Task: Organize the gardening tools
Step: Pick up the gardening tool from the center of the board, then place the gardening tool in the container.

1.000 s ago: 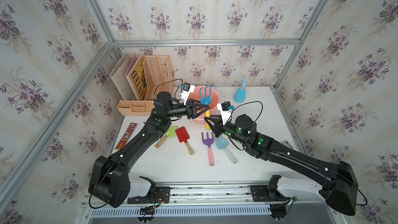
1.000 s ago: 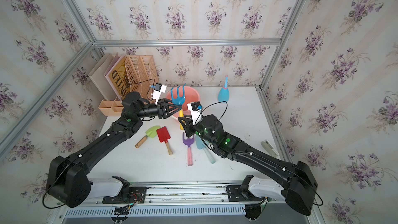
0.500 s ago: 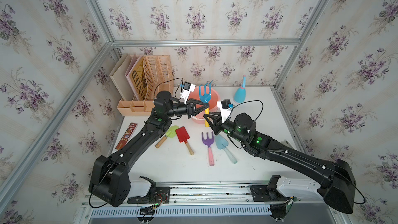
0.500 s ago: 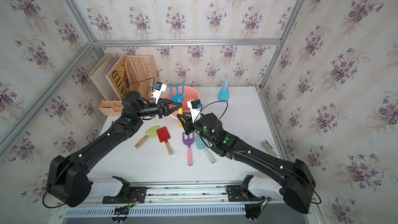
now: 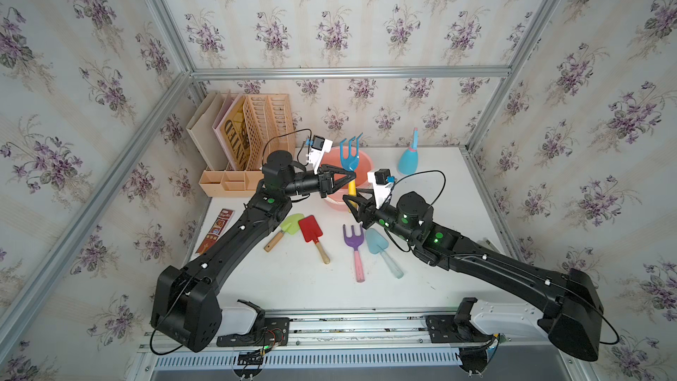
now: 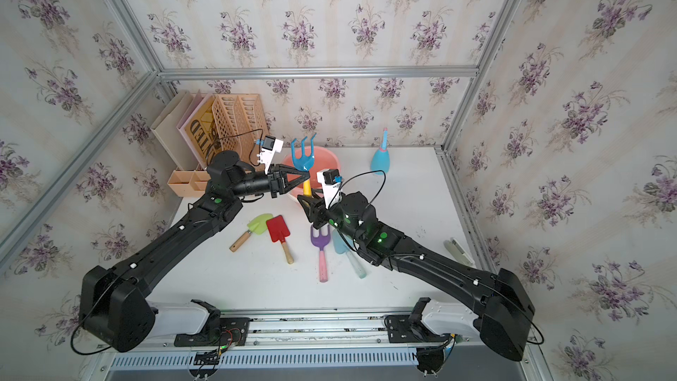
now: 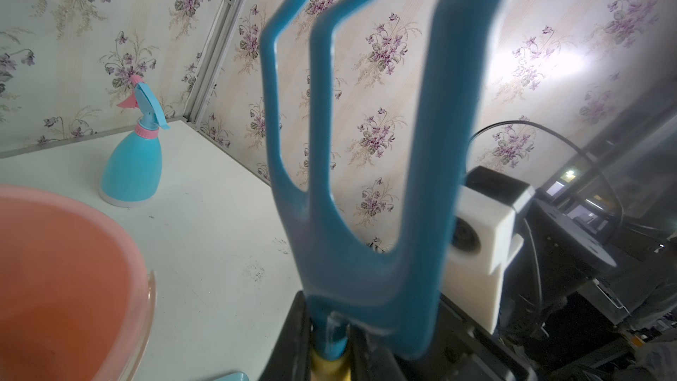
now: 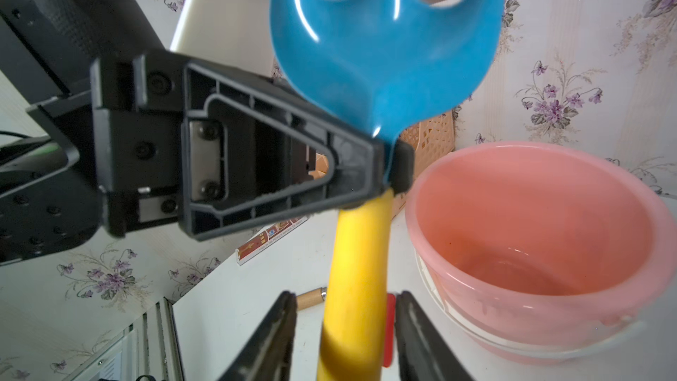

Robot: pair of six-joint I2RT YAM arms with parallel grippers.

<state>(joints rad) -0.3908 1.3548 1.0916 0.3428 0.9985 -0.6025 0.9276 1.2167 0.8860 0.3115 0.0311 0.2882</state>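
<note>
Four tools lie flat on the bench [image 5: 293, 287] on our side of the pink bucket [image 8: 531, 147]. The purple fork [image 5: 353, 240] and light-blue trowel [image 5: 375, 243] are side by side, and the red spade [image 5: 310, 228] and lime spade [image 5: 291, 223] have their heads touching. Closer to the bucket, the right claw [image 5: 351, 198] stands parted around the yellow handle of the blue fork [image 5: 350, 155], with a gap on either side. The left claw [image 5: 351, 177] is clamped on the fork's neck and carries it upright, tines up, just beside the bucket's rim. Past the bucket and well apart from it, the blue spray bottle [image 5: 407, 163] stands near the back wall. The bucket looks empty, so we judge the sorting barely begun. One tool is in the air and four wait, if the bucket is where they belong.
</note>
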